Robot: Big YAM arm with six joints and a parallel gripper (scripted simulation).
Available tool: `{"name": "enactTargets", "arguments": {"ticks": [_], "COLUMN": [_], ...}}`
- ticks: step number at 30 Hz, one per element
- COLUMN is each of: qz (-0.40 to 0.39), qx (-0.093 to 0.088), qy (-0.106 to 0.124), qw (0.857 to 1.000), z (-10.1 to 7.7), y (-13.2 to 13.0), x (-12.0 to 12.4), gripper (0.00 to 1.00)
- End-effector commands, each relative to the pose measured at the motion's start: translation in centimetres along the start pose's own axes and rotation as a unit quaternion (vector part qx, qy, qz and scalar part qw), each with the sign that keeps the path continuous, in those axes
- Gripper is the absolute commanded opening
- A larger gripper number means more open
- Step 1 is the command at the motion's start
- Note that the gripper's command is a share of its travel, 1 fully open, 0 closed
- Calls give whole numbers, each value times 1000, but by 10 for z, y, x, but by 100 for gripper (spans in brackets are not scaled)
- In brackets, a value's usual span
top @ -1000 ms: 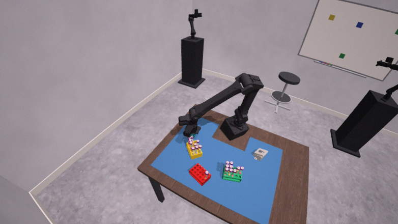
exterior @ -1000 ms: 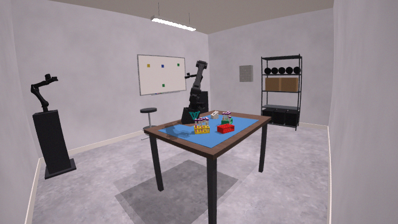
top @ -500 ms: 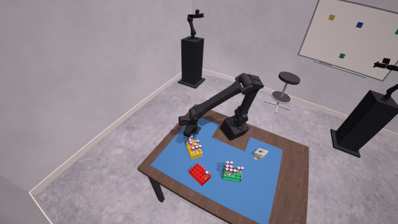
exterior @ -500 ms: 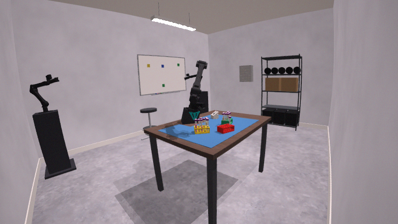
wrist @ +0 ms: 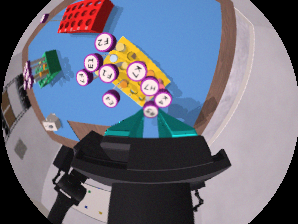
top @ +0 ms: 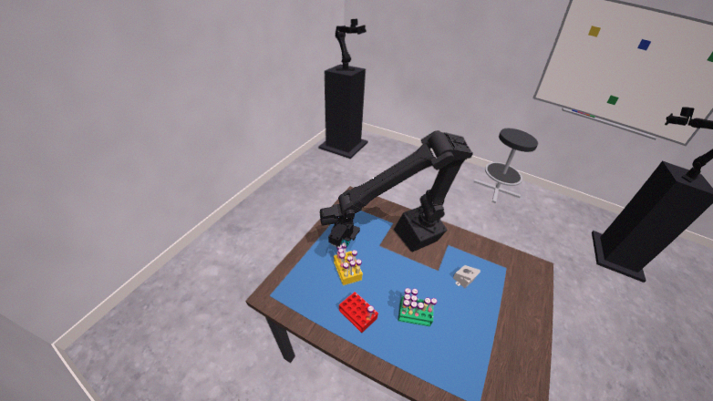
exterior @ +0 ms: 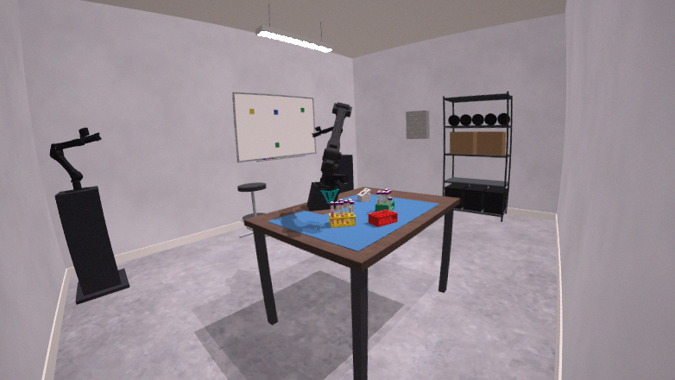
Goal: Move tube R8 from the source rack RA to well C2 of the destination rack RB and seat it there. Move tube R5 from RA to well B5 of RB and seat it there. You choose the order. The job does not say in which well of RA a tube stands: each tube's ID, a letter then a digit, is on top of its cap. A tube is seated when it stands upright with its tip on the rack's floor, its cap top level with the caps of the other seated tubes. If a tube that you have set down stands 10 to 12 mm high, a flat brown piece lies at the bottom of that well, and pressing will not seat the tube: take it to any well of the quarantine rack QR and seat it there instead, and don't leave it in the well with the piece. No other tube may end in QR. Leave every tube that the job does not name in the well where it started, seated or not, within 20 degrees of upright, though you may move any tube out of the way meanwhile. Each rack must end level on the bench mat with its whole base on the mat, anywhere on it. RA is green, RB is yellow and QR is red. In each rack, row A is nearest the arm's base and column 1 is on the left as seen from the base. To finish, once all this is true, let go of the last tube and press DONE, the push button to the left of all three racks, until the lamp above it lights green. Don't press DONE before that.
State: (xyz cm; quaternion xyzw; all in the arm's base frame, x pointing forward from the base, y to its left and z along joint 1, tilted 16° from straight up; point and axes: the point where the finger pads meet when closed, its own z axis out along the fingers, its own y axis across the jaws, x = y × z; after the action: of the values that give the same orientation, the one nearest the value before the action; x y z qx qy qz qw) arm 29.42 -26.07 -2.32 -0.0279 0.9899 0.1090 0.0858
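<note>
Gripping a purple-capped tube between my teal fingers, I have my gripper closed on it just below the cap, at the centre of the wrist view. I cannot read the ID on that cap. The held tube stands at the near end of the yellow rack RB, touching or just over its closest wells; which well I cannot tell. Several other capped tubes stand in RB, running toward the upper left of the wrist view.

In the top view my arm reaches from its base at the table's far edge, upper link rising to an elbow at upper centre, forearm slanting down to the left, wrist bent so the gripper points down over RB.

Beyond RB, the red rack QR lies lower in the frame with one tube in a corner well. Right of it sits the green rack RA, holding a cluster of capped tubes. Farther right, the white DONE button box rests on the blue mat.
</note>
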Motion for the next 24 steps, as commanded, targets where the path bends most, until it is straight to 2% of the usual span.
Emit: {"name": "enactTargets", "arguments": {"ticks": [1,17,18,24], "qz": [5,5,5,5], "qx": [8,8,8,8], "qy": [-4,-4,-4,-4], "qw": [1000,1000,1000,1000], "z": [2,2,2,2], "y": [-8,-8,-8,-8], "x": [-6,-6,-6,-5], "gripper": [0,0,24,24]}}
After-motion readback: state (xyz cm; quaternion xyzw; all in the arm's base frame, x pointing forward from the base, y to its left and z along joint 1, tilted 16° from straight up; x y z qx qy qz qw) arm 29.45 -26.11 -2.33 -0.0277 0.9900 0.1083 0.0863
